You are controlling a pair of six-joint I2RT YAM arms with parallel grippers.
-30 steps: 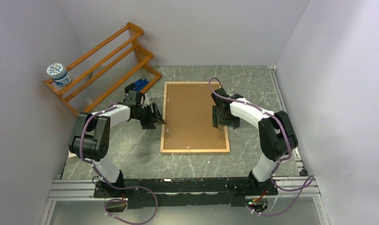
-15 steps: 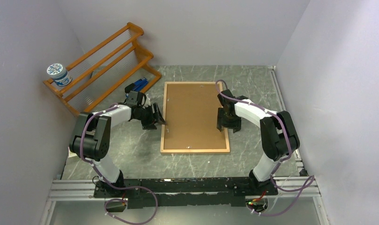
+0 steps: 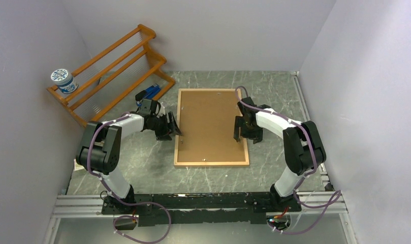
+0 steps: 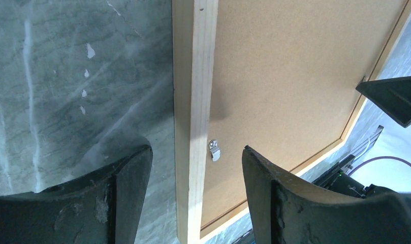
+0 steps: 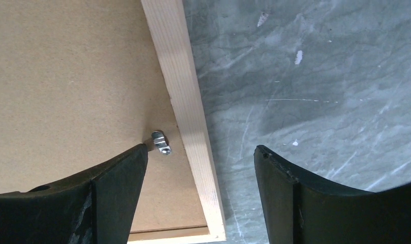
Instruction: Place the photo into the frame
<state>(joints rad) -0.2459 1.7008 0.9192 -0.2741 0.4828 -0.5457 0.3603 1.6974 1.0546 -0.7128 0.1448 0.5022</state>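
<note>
The frame [image 3: 211,163] lies back-up in the middle of the table, its thin light-wood border around a brown backing board [image 3: 208,124]. The photo is hidden. My left gripper [image 3: 174,127] is open at the frame's left side. In the left wrist view its jaws straddle the wood border [image 4: 195,101], with a small metal clip [image 4: 214,150] just inside. My right gripper [image 3: 239,133] is open at the frame's right side. Its jaws span the border [image 5: 185,101] and another metal clip [image 5: 161,142]. Neither gripper holds anything.
An orange-brown slatted rack [image 3: 112,71] stands at the back left with a blue-and-white cup [image 3: 62,80] on its end. A small blue object [image 3: 151,92] lies by the rack's foot. Walls close in on both sides and the back.
The right gripper has moved only slightly at the frame's right border. The left gripper has edged slightly toward the frame.
</note>
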